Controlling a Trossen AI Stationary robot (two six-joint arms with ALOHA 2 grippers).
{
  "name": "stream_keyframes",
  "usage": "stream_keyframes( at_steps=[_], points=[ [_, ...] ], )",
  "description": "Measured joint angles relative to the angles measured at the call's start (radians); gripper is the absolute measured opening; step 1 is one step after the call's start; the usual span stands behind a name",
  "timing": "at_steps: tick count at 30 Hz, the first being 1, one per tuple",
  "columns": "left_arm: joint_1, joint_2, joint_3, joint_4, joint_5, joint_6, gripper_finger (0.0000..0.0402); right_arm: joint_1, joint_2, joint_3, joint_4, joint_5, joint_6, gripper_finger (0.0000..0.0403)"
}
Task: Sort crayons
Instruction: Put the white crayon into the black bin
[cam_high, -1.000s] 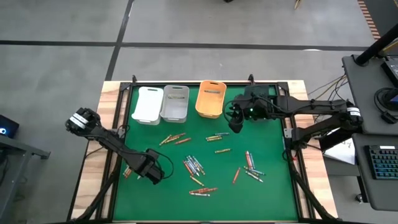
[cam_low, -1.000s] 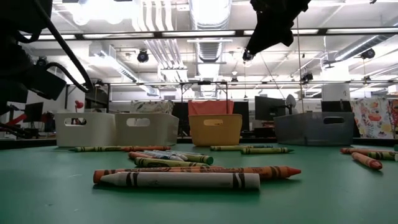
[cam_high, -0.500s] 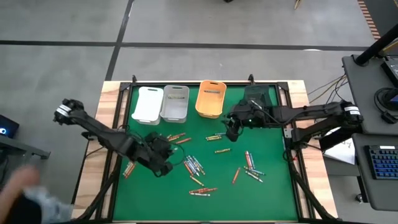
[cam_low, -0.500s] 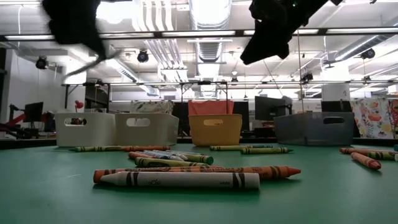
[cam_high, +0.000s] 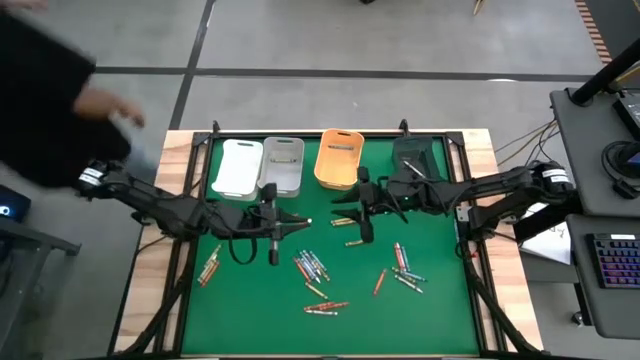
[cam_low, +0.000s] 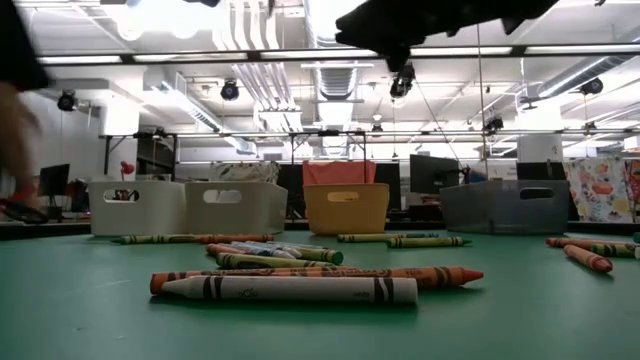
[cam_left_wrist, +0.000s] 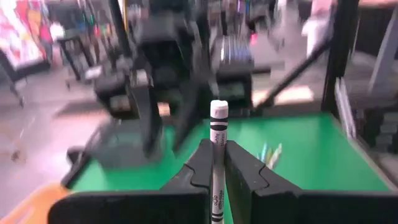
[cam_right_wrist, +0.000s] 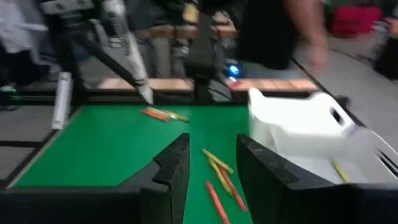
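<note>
One white crayon (cam_left_wrist: 217, 162), its label unreadable, sits clamped in the left tool (cam_left_wrist: 214, 163); right tool (cam_right_wrist: 208, 163) gapes.

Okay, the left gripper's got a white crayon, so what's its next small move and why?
Probably hold it out toward the right gripper, so that the right can take it over. The left gripper is shut on the white crayon, and in the high view it sits just in front of the white and grey bins.
</note>
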Motion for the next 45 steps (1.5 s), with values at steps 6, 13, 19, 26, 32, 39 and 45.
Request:
stream_keyframes(
  at_steps=[6, 13, 19, 26, 32, 39, 45],
  points=[
    [0.017, -0.009, -0.085, 0.143, 0.04, 0.005, 0.0, 0.007, 0.079, 0.031, 0.063, -0.012, 0.052, 0.0132],
    [0.022, -0.009, -0.117, 0.182, -0.005, -0.02, 0.0, 0.009, 0.172, 0.109, 0.064, -0.032, 0.047, 0.0176],
    [0.043, -0.009, -0.135, 0.179, -0.058, -0.033, 0.0, 0.013, 0.253, 0.196, 0.055, -0.08, 0.001, 0.0187],
    [0.059, -0.008, -0.133, 0.163, -0.059, -0.048, 0.0, 0.013, 0.329, 0.294, 0.024, -0.08, -0.064, 0.0187],
    [0.058, -0.034, -0.138, 0.124, -0.059, -0.05, 0.0, 0.013, 0.346, 0.332, -0.025, -0.079, -0.086, 0.0173],
    [0.058, -0.086, -0.138, 0.081, -0.059, -0.065, 0.0, 0.013, 0.33, 0.329, -0.018, -0.074, -0.102, 0.0117],
    [0.058, -0.095, -0.138, 0.067, -0.059, -0.065, 0.0002, 0.013, 0.33, 0.331, -0.021, -0.045, -0.106, 0.0049]
  ],
)
